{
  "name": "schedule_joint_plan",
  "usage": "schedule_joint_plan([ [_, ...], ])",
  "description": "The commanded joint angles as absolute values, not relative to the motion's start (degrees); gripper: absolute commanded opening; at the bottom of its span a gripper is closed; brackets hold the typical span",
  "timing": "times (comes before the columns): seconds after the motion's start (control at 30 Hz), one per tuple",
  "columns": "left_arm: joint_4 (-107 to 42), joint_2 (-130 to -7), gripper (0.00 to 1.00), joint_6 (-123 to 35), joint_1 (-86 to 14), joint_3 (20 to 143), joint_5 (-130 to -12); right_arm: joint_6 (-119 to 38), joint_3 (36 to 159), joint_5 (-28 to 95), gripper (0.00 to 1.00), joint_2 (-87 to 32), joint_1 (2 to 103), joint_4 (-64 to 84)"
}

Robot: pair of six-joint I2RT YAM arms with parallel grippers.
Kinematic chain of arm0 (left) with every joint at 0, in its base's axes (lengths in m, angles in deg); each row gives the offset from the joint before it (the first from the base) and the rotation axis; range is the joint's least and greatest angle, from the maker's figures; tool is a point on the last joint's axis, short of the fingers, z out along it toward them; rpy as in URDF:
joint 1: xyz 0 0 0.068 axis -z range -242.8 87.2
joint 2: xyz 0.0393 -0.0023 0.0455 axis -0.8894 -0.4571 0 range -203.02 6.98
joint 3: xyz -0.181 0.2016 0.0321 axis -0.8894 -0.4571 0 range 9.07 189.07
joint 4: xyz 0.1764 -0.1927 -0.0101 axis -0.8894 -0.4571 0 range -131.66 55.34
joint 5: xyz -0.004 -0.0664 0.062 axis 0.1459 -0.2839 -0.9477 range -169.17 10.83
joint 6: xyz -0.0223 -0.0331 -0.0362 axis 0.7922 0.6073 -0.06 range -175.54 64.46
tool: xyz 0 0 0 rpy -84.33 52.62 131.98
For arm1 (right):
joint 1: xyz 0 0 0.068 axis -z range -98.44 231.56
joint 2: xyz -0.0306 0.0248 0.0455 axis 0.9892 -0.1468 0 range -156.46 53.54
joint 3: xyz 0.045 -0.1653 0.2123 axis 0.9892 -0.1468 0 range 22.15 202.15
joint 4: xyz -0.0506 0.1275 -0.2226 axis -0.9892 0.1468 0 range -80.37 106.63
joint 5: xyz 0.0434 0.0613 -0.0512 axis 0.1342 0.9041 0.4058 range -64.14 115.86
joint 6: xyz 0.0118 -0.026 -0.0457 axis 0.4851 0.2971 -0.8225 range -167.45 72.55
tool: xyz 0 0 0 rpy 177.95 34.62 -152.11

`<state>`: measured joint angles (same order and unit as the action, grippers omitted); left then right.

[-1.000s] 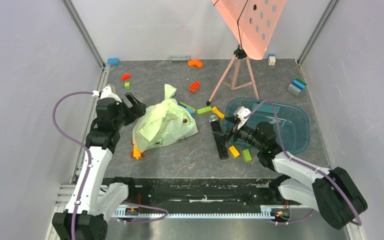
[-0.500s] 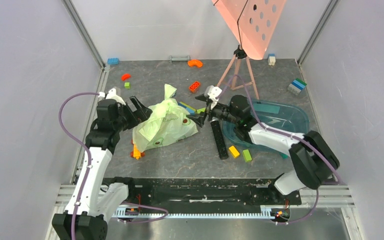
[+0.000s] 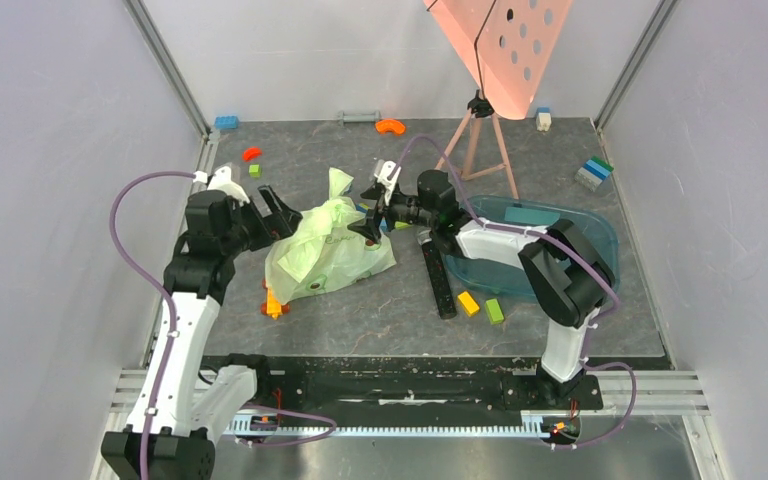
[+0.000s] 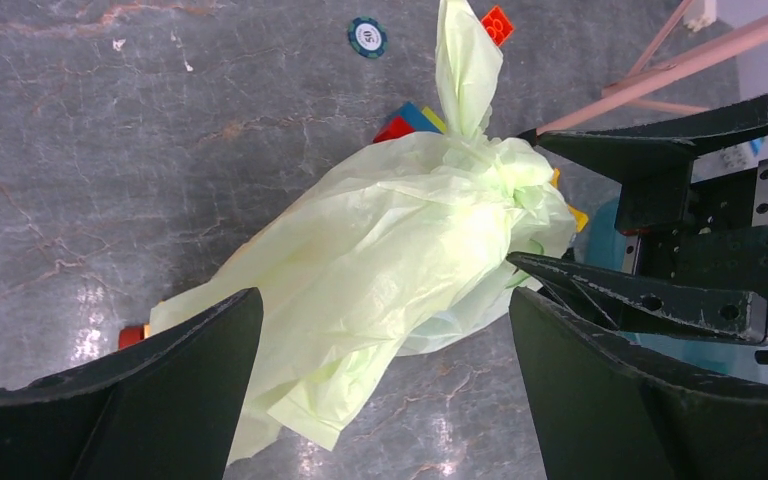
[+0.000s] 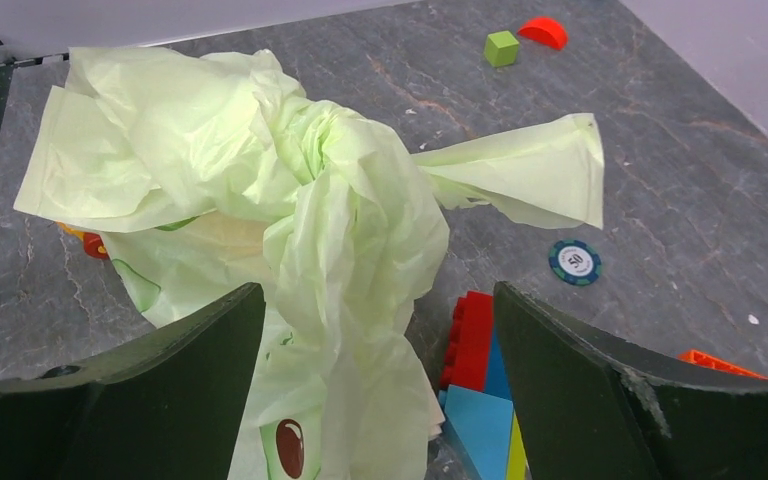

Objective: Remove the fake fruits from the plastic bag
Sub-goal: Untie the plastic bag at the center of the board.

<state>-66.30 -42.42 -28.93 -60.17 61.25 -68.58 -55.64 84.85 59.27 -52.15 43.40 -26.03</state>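
The plastic bag [image 3: 328, 248] lies crumpled left of the table's centre, pale green, with a knotted neck and a tail pointing away. The fake fruits are hidden; only printed pictures show on the film. My left gripper [image 3: 278, 218] is open at the bag's left side. In its wrist view the bag [image 4: 390, 250] lies between and ahead of the wide jaws [image 4: 380, 400]. My right gripper [image 3: 370, 215] is open at the bag's right side. Its jaws [image 5: 375, 400] are just short of the bag, with the twisted neck [image 5: 350, 230] ahead of the fingertips.
Red and blue bricks [image 5: 475, 350] lie just right of the neck, with a poker chip [image 5: 573, 262] beyond. A small orange piece [image 3: 275, 303] pokes out at the bag's near-left edge. A teal tray [image 3: 600, 255], a black bar [image 3: 438, 275], loose bricks [image 3: 468, 303] and a tripod [image 3: 475, 140] stand to the right.
The right arm swung left from the tray across the black bar to the bag's right side, and its jaws narrowed slightly. The left gripper shifted only slightly.
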Motion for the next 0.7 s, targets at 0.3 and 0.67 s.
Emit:
schedule_joint_plan([
  [0.3, -67.50, -48.04, 1.00, -39.23, -60.31, 64.32, -66.49, -55.23, 87.17, 60.53, 0.62, -53.95, 42.18, -26.21],
  [0.67, -63.93, -49.77, 0.99, -38.09, -60.25, 62.20, -55.64, -54.92, 83.63, 56.51, 0.11, -50.20, 41.83, -23.99],
])
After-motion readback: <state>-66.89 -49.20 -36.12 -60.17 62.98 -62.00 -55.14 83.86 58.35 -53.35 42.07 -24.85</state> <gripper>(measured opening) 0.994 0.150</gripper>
